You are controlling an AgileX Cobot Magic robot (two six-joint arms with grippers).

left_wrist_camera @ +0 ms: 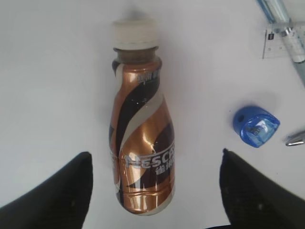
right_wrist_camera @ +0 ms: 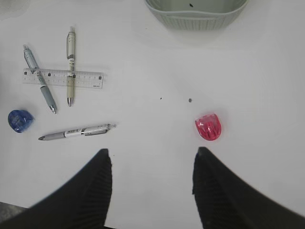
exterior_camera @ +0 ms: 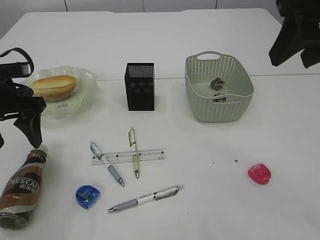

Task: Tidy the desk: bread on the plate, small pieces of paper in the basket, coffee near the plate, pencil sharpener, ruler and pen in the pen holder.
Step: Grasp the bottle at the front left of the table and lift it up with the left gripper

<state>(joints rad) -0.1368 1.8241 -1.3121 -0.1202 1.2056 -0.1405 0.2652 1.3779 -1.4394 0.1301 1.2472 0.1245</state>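
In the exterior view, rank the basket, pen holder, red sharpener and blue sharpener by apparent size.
1. Basket, clearly the largest.
2. Pen holder.
3. Blue sharpener and red sharpener: they look about alike. The blue one sits slightly nearer the camera, so I won't rank one above the other.

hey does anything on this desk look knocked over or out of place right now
Yes. The coffee bottle lies on its side at the front left instead of standing, cap still on, nothing spilled. Two pens lie crossed over the ruler, and a third pen and both sharpeners sit loose on the table.
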